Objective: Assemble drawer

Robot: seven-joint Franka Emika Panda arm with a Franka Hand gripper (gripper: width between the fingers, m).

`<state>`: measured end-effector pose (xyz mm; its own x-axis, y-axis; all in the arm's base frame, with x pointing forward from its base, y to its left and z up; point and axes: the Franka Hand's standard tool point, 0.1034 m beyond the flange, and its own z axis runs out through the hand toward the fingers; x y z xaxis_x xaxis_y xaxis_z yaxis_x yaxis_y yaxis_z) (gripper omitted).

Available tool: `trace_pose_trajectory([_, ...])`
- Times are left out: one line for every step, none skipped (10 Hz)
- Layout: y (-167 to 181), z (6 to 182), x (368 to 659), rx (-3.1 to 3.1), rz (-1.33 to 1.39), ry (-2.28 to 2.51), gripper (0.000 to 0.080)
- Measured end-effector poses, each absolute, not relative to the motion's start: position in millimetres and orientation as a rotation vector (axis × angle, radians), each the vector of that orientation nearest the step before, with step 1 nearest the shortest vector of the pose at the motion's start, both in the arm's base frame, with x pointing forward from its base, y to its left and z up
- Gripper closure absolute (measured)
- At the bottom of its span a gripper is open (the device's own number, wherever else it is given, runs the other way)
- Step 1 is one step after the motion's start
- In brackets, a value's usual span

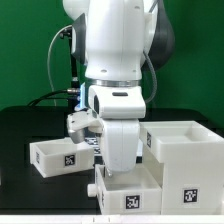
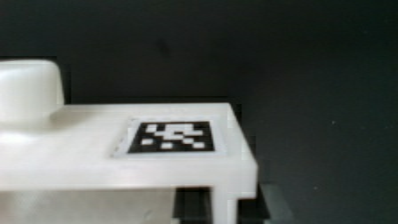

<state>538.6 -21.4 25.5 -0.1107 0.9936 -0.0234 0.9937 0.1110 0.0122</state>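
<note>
A white drawer tray (image 1: pixel 130 192) with a square marker on its front stands at the front of the black table. My arm's hand comes straight down onto its top, and a small fingertip shows there in the exterior view. In the wrist view the tray (image 2: pixel 107 165) takes up the lower left of the frame with its marker (image 2: pixel 173 137) facing the camera. My gripper (image 2: pixel 224 208) has its two dark fingers closed on a thin white wall of this tray. A second tray (image 1: pixel 52 157) lies at the exterior view's left. The tall casing (image 1: pixel 185 150) stands at the right, close beside the held tray.
A rounded white part (image 2: pixel 27 92) rises beyond the held tray in the wrist view. The black tabletop (image 2: pixel 329 110) shows beside the tray. A green wall backs the scene and cables hang behind the arm at the exterior view's left.
</note>
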Motion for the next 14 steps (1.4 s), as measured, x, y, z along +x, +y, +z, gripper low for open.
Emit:
trace_pose_trajectory([-21, 24.3, 537, 2.078, -0.013, 2.326, 0.0760])
trace_pose_trajectory([-20, 23.8, 535, 2.078, -0.015, 2.329, 0.0760])
trace_pose_trajectory([-20, 24.4, 536, 2.078, -0.016, 2.328, 0.0760])
trace_pose_trajectory([-20, 24.9, 537, 2.080, -0.022, 2.328, 0.0760])
trace_pose_trajectory([-19, 24.4, 538, 2.084, -0.026, 2.327, 0.0760])
trace_pose_trajectory([-17, 23.0, 538, 2.088, -0.027, 2.326, 0.0760])
trace_pose_trajectory([-15, 22.6, 539, 2.093, -0.026, 2.323, 0.0760])
trace_pose_trajectory([-12, 23.0, 540, 2.097, -0.022, 2.317, 0.0760])
trace_pose_trajectory([-8, 23.7, 541, 2.099, -0.019, 2.314, 0.0760])
trace_pose_trajectory([-4, 23.8, 541, 2.108, -0.017, 2.308, 0.0760])
trace_pose_trajectory([1, 23.3, 540, 2.154, -0.014, 2.265, 0.0760])
trace_pose_trajectory([7, 23.3, 540, 2.198, -0.007, 2.219, 0.0760])
trace_pose_trajectory([11, 23.4, 540, 2.242, 0.000, 2.172, 0.0760])
trace_pose_trajectory([14, 23.7, 540, 2.273, 0.001, 2.138, 0.0760])
